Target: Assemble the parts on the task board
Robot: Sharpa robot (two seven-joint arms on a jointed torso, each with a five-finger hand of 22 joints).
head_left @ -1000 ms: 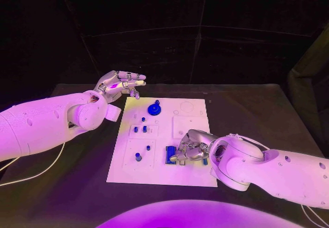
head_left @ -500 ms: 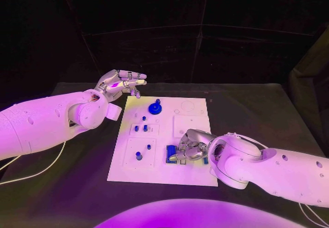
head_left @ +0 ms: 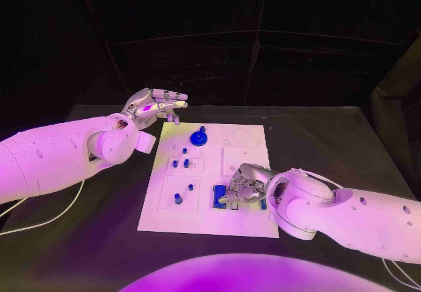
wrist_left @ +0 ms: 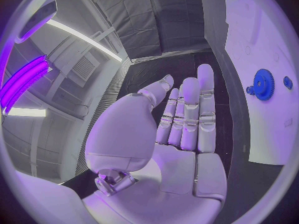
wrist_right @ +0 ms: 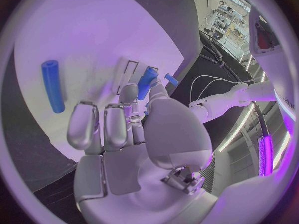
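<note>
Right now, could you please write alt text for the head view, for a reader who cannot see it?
The right robot hand hovers over the white task board beside a blue block. The left robot hand hovers, holding nothing, near a blue gear.

The table [head_left: 351, 146] is black and flat. A white task board [head_left: 246, 137] lies right on it, in the middle. The board is a long plate, with one short end near the robot and the other short end far away. Dark table shows all around the board.

A thin pale cable [head_left: 48, 222] hangs from the left robot arm. It is off to the left of the task board, near the table's front edge, and it bends in a curve. It does not touch the board.

The left wrist view shows the white board [wrist_left: 274, 40] lying flat on the dark table [wrist_left: 168, 69].
</note>
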